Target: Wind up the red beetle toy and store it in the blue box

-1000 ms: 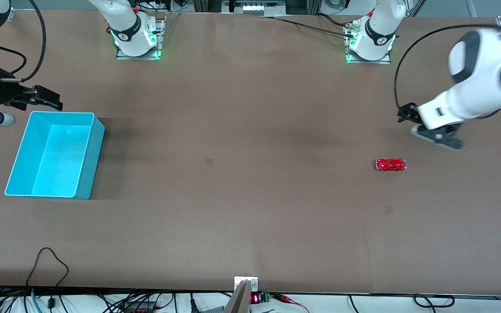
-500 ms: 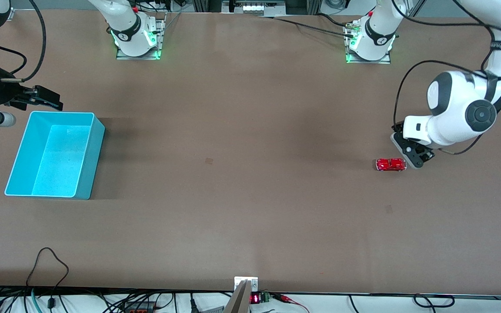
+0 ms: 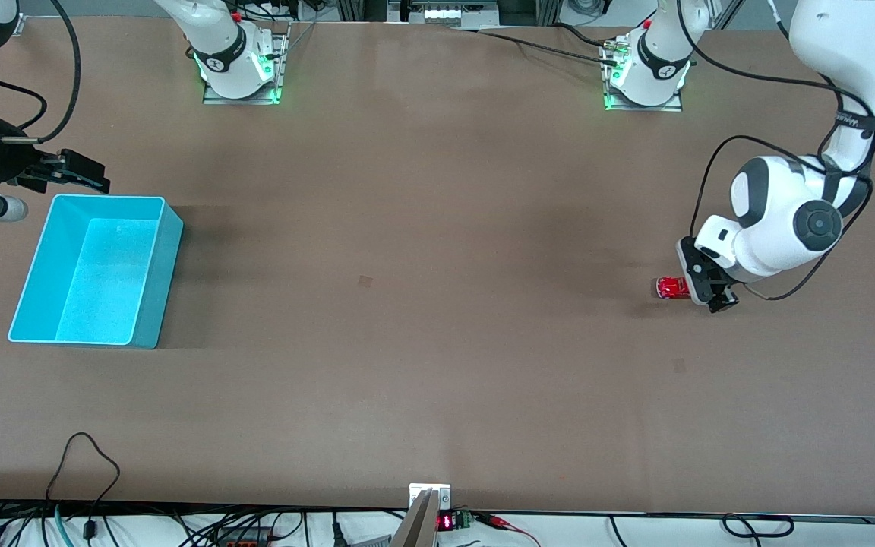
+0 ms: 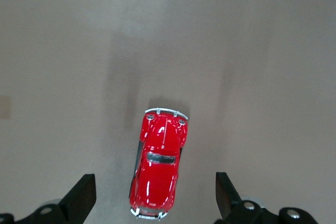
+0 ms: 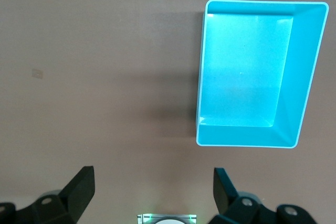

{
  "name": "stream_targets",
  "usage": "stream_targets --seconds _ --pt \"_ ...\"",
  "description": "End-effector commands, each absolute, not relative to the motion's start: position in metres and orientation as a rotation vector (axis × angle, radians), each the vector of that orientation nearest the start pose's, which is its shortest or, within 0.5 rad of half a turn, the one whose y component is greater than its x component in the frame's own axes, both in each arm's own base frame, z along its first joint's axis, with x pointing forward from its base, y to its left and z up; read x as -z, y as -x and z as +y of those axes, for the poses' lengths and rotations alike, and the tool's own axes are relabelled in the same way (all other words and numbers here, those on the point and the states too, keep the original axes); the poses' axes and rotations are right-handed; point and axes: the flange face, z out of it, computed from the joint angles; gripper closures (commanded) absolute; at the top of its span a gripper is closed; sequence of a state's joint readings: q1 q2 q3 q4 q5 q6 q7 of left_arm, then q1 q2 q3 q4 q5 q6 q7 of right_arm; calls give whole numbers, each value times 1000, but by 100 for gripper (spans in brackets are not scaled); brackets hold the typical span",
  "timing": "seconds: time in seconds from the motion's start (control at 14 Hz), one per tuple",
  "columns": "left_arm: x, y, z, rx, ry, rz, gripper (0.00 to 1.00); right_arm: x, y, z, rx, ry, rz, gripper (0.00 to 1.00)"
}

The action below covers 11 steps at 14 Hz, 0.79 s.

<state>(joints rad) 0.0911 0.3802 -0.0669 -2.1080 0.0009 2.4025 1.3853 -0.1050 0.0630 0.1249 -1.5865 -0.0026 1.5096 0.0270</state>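
Observation:
The red beetle toy (image 3: pixel 671 288) stands on the brown table toward the left arm's end. My left gripper (image 3: pixel 703 286) is open and low over the toy's end, which it partly hides. In the left wrist view the toy (image 4: pixel 158 167) lies between the two spread fingers (image 4: pixel 79 196), apart from both. The blue box (image 3: pixel 96 270) stands empty toward the right arm's end. My right gripper (image 3: pixel 77 172) is open in the air beside the box's rim on the robots' side, and it waits. The right wrist view shows the box (image 5: pixel 257 95) past its spread fingers (image 5: pixel 81 187).
The two arm bases (image 3: pixel 236 64) stand along the table's edge on the robots' side. Cables and a small display (image 3: pixel 445 522) lie along the table edge nearest the front camera. Wide bare brown table (image 3: pixel 407 304) spans between box and toy.
My left arm has swung down from above the table and lowered its open gripper to above the end of the red beetle toy. The toy, the box and the right arm have not moved.

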Motion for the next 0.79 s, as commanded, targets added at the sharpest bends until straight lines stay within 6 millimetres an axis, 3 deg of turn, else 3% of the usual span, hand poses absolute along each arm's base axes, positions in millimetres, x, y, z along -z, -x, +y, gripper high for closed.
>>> stream_targets --seconds 0.0,0.5,0.71 --pt "-222 -581 15 -54 2420 2077 0 -580 -563 9 -215 3114 21 0" --pt "-199 -582 29 -22 2228 2210 0 -580 -563 9 -218 3114 21 0" --pt "-196 -576 40 -32 2224 2227 0 -580 -563 8 -220 3114 21 0"
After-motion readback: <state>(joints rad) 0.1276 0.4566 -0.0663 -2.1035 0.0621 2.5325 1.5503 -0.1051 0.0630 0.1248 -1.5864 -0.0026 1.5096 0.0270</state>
